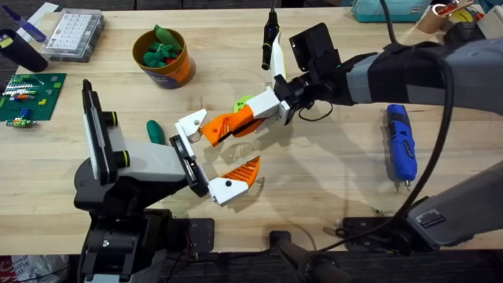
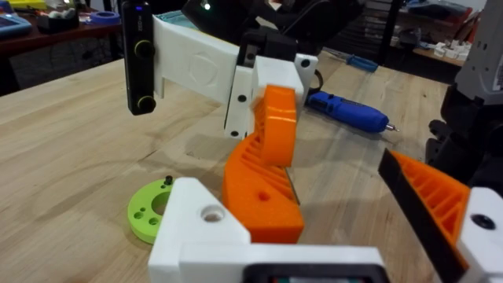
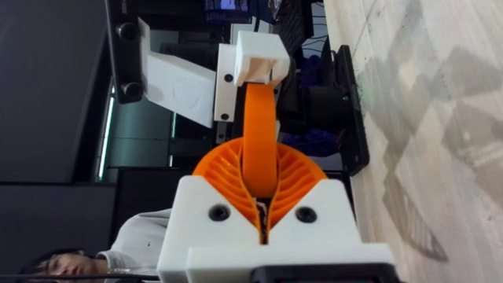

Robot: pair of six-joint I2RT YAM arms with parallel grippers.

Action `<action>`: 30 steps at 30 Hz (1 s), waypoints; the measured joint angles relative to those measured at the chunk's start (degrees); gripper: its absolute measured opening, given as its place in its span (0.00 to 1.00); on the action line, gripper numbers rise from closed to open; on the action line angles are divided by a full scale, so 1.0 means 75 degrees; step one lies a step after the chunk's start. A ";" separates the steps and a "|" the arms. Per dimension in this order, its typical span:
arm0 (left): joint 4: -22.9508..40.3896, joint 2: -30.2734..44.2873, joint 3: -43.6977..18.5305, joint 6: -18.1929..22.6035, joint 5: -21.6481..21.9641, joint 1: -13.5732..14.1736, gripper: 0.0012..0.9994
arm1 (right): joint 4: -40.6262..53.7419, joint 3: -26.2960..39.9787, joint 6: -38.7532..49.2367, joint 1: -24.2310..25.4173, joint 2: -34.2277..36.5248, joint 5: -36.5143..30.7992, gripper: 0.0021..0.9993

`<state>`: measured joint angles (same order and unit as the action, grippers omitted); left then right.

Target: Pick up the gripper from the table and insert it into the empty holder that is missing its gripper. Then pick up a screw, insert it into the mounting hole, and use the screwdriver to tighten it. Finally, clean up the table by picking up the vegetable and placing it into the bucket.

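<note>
Left side first: my left hand (image 1: pixel 228 153) lies low over the table (image 1: pixel 330 181) with its jaws spread wide and nothing between them. One side carries its fitted finger (image 1: pixel 240 177); the other side is the holder (image 3: pixel 225 86), the white block with the open round hole.

Centre: the loose finger (image 1: pixel 224 127) is off the table, its orange base pressed up against that holder. Whether it is fully home I cannot tell. In the left wrist view a round hole shows in the white block at my own edge, but I cannot see how it lines up with the finger's base.

Right side: my right hand (image 1: pixel 245 116) is clamped across the orange ribbed part of the loose finger, pads closed firmly on both flanks. The screwdriver (image 1: pixel 401 145) lies well apart, untouched.

Judgement on the step in hand — seating. I should:
- hold the left hand rigid
- push with the right straight along the finger's length, not across it
- keep the base square to the holder so it does not jam
- release only once the faces sit flush and the hole is clear — otherwise the screw will not start
</note>
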<state>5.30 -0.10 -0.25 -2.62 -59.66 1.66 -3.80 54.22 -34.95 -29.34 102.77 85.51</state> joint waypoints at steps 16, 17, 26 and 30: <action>0.0015 0.0014 -0.0003 0.0003 0.0044 -0.0007 0.99 | 0.0046 0.0000 -0.0089 0.0000 0.0001 0.0010 0.02; 0.0015 0.0014 -0.0003 0.0001 0.0044 -0.0006 0.99 | 0.0041 0.0000 -0.0092 0.0000 0.0001 0.0013 0.02; 0.0032 0.0014 -0.0009 0.0013 -0.0036 -0.0004 0.99 | -0.0442 -0.0014 -0.0361 0.0000 0.0001 0.0154 0.02; 0.0025 0.0014 -0.0009 0.0063 0.0018 -0.0007 0.99 | -0.1072 -0.0052 -0.1116 0.0000 0.0001 0.0077 0.02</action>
<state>5.49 0.01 -0.32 -2.15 -59.53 1.61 -11.84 53.82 -43.32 -29.34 102.78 86.08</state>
